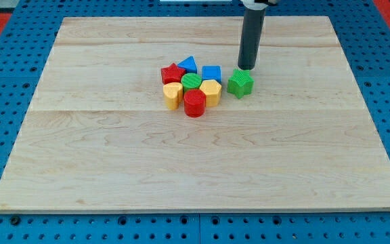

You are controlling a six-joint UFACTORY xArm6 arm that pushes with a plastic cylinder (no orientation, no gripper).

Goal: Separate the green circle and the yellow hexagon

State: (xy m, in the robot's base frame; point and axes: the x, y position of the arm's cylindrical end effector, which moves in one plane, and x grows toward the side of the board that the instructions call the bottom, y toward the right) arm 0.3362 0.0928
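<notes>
The green circle (pixel 191 82) sits in the middle of a tight cluster of blocks. The yellow hexagon (pixel 210 91) touches it on the view's right. My tip (pixel 246 68) is at the end of the dark rod, just above a green star-like block (pixel 240 83) and to the right of the cluster, apart from the circle and the hexagon.
The cluster also holds a red star (pixel 172 74), a blue triangle (pixel 188 64), a blue cube (pixel 211 72), a yellow heart (pixel 172 95) and a red cylinder (pixel 194 103). All lie on a wooden board (pixel 114 169) framed by blue pegboard.
</notes>
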